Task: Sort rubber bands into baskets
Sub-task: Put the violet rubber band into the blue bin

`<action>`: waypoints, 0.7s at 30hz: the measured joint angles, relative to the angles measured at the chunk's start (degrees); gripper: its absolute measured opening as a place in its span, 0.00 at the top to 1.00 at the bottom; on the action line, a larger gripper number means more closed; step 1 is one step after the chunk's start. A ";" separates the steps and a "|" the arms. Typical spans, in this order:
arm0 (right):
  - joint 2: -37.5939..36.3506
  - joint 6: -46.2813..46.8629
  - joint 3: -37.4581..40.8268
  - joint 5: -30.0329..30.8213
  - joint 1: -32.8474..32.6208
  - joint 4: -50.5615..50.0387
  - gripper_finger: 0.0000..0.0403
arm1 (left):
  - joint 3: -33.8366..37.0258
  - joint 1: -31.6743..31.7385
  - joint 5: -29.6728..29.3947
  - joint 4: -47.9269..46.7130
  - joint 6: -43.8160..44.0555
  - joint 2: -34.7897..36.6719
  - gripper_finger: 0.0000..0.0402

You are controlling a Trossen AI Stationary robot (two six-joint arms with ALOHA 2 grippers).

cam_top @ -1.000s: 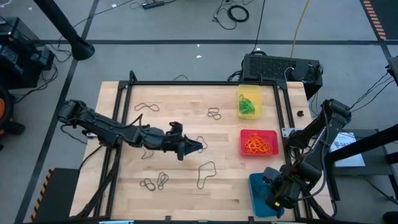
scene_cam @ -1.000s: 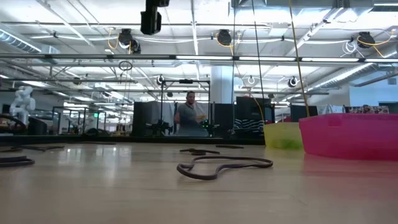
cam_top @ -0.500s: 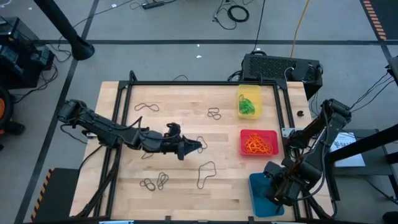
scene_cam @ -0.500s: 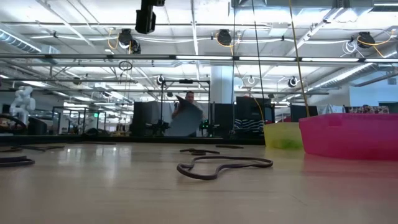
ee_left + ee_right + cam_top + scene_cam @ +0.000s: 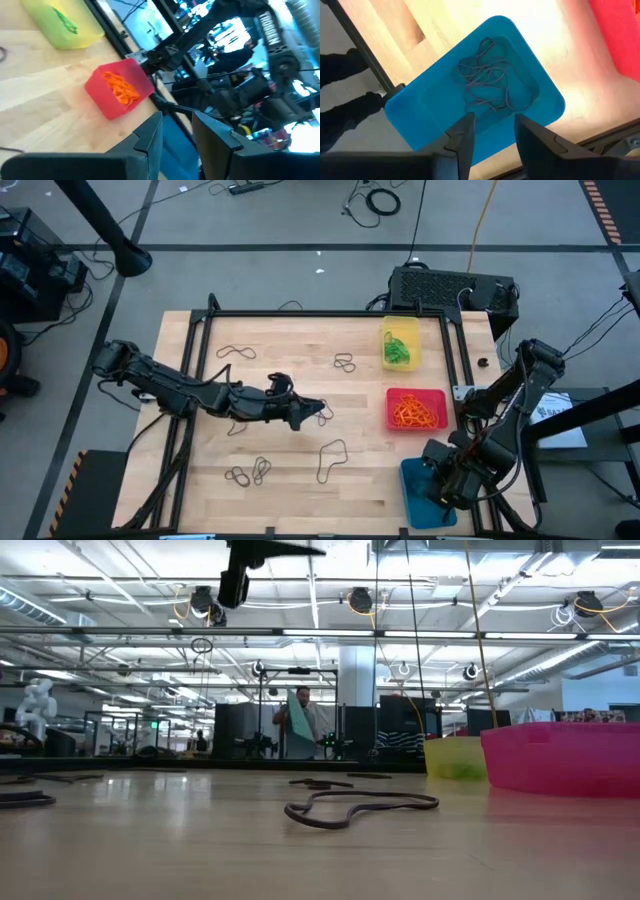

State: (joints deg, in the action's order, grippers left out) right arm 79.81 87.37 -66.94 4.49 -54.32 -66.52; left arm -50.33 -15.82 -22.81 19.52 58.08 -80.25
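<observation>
Wooden tabletop (image 5: 300, 350) carries loose dark rubber bands (image 5: 332, 460); right tool (image 5: 490, 131), fingers parted and empty, hangs over blue basket (image 5: 420, 110) apparently just fed, while left tool (image 5: 318, 412), part-open, hovers mid-table, seemingly needing descent onto a band.

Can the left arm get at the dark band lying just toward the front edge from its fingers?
Probably yes: the left gripper hangs open beside that dark band, with only bare table between them.
</observation>
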 joint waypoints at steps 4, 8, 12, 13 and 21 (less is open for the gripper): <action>-0.57 -1.24 0.00 0.00 1.68 0.04 0.67 | 0.00 1.12 0.02 -3.69 0.02 0.00 0.72; -0.94 -3.74 0.00 0.05 4.86 0.04 0.67 | 0.00 2.73 0.46 -7.74 0.00 0.00 0.72; -0.96 -8.95 0.00 0.13 8.99 0.07 0.67 | 0.00 4.91 5.19 -11.00 -1.49 0.00 0.72; -0.96 -10.57 0.00 0.14 10.34 0.14 0.67 | 0.00 5.38 6.59 -12.09 -2.48 0.00 0.72; -0.96 -20.86 0.00 0.75 23.96 4.43 0.67 | 0.00 9.09 13.64 -28.13 -13.35 0.00 0.72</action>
State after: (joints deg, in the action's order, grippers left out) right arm 78.85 66.51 -66.94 5.24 -30.36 -62.09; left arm -50.33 -6.74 -9.17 -8.61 44.74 -80.25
